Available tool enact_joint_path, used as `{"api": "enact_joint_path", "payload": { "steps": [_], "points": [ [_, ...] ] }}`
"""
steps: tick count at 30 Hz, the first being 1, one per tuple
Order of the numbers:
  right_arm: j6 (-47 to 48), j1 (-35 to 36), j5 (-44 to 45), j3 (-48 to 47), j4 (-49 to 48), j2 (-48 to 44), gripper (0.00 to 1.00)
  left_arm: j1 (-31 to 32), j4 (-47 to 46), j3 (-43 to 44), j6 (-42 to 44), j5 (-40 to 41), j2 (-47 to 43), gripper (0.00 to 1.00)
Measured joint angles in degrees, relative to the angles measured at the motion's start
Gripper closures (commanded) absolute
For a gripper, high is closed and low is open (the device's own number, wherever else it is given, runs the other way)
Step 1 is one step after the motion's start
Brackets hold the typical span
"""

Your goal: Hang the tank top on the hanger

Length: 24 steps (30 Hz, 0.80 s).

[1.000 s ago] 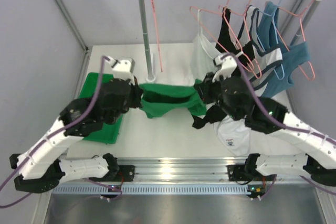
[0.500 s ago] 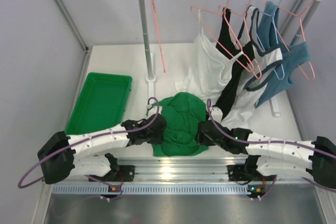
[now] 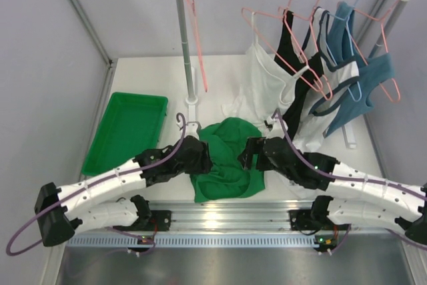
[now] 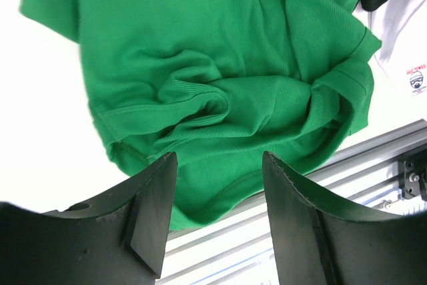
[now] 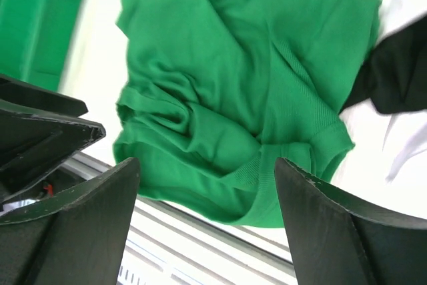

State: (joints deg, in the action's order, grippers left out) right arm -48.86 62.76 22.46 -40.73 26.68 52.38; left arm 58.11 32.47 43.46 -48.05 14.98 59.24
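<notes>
The bright green tank top [image 3: 227, 161] lies crumpled on the table near the front edge, between my two grippers. My left gripper [image 3: 200, 155] hovers at its left side, open, nothing between the fingers; its wrist view shows the folded fabric [image 4: 220, 78] beyond the left gripper [image 4: 217, 178]. On the garment's right side my right gripper [image 3: 250, 153] is also open and empty, with the tank top [image 5: 247, 85] spread below the right gripper [image 5: 207, 185]. An empty salmon-pink hanger [image 3: 198, 38] hangs on the rail by the left post.
A green plastic tray [image 3: 127, 131] sits at the left. The rack's post [image 3: 185, 51] stands behind the tank top. White, black and teal tops [image 3: 313, 85] hang on further hangers at the right, drooping onto the table. An aluminium rail [image 3: 220, 221] runs along the near edge.
A second ago both grippers held the tank top stretched out in the air. They brought it down to the table's front, and both have now opened and let it go.
</notes>
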Motion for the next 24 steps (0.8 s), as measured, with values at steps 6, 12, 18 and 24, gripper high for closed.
{"api": "enact_joint_path", "payload": {
  "steps": [6,12,18,24],
  "points": [
    [6.56,0.0,1.27,-12.0,4.9,0.81,0.21,0.0,6.23,3.28,0.04,3.21,-5.03,0.41],
    [18.21,-1.27,4.0,-34.67,5.97,9.75,0.22,0.0,10.49,7.58,0.2,5.79,-9.38,0.41],
    [30.03,-11.37,-1.49,-62.73,6.05,27.82,0.22,0.0,12.94,9.84,0.59,6.58,-11.26,0.41],
    [37.62,-14.69,-6.88,-83.65,6.56,46.12,0.19,0.02,13.66,10.14,1.57,6.58,-11.23,0.41]
  ]
}}
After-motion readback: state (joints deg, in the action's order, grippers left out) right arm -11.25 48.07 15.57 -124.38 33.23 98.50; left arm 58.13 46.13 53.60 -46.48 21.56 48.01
